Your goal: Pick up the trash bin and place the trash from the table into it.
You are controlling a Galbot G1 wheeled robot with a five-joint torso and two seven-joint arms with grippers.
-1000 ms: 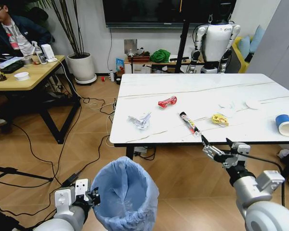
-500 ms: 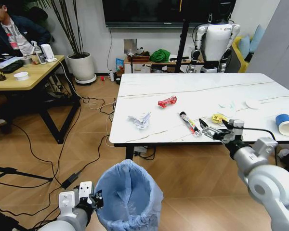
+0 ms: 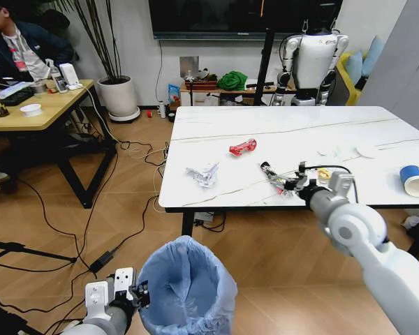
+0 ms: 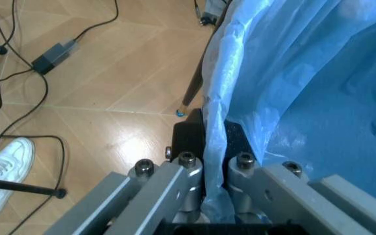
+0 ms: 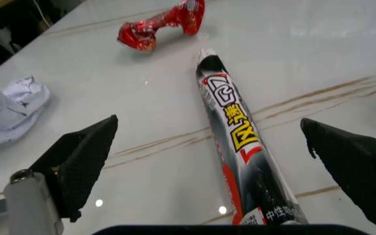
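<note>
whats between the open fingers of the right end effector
The black-red-yellow stick pack lies lengthwise between the right end effector's open fingers, flat on the table, as the right wrist view shows.

Loc: office/robotics lab. I see wall TV (image 3: 230, 17), another humanoid robot (image 3: 312, 59) parked behind marble table (image 3: 300, 132), wood desk (image 3: 38, 105) w/ seated person, floor cables (image 3: 70, 230), potted plant (image 3: 115, 84).

The left arm hangs low at the robot's left side, its left claw (image 3: 135, 293) clamped tight, both fingers (image 4: 189, 133) visible, pinching the bin liner's rim. The right arm reaches forward, its right claw (image 3: 288, 181) spread wide, fingertips (image 5: 86, 152) far apart.
</note>
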